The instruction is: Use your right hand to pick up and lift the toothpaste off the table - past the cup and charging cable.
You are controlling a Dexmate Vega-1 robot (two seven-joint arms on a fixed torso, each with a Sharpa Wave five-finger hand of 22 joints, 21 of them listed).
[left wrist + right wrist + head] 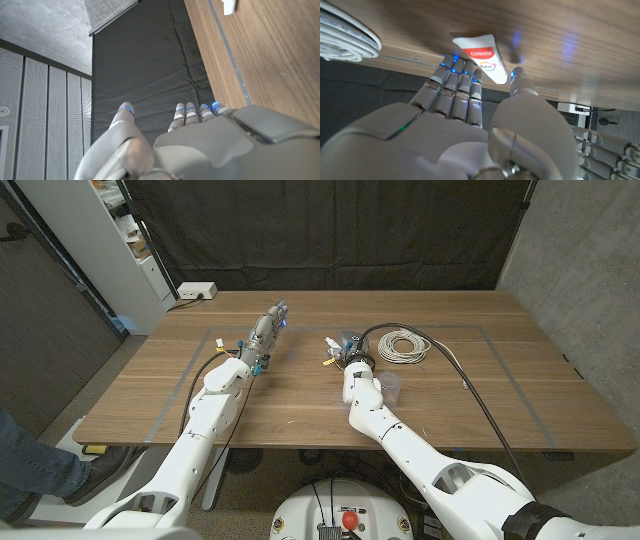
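Colgate toothpaste tube (482, 57) lies on desk (300, 410) just beyond right hand (470, 107) fingertips, long axis slanting across them; fingers apart, nothing grasped. Left hand (265, 335) farther, released.

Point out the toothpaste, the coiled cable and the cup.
toothpaste (481, 54): right wrist view, on the red label.
coiled cable (403, 347): head view, on the white loops.
cup (390, 386): head view, on its clear rim.
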